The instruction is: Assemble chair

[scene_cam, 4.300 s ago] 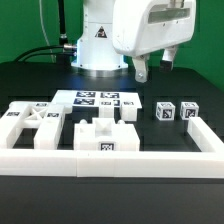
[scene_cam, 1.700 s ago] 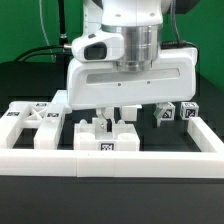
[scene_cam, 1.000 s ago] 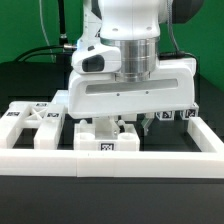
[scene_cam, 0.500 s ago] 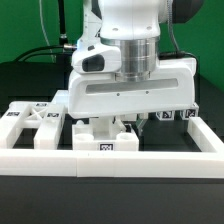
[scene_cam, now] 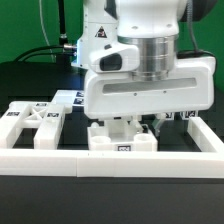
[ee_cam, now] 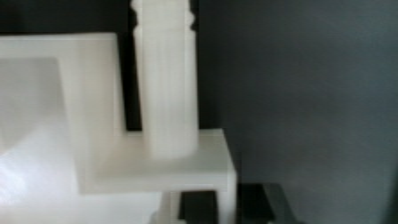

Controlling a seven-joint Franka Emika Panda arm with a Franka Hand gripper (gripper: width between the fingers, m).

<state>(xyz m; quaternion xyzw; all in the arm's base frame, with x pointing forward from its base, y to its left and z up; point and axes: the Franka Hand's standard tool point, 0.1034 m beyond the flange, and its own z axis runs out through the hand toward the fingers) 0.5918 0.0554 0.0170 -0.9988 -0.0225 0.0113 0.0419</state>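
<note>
White and blocky, the notched part (scene_cam: 122, 140) sits directly beneath the gripper (scene_cam: 128, 122), with the rail (scene_cam: 60, 160) just on the camera's side of the jaws. Those jaws are closed on the part's thin wall, with a small gap between them.

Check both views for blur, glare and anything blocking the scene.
Exterior view: evenly lit and fairly sharp, with a soft sheen on the glossy robot arm; the wide body above the gripper blocks the middle of the scene. Wrist view: soft focus, with the white chair part close up and washed out against a dark background.
</note>
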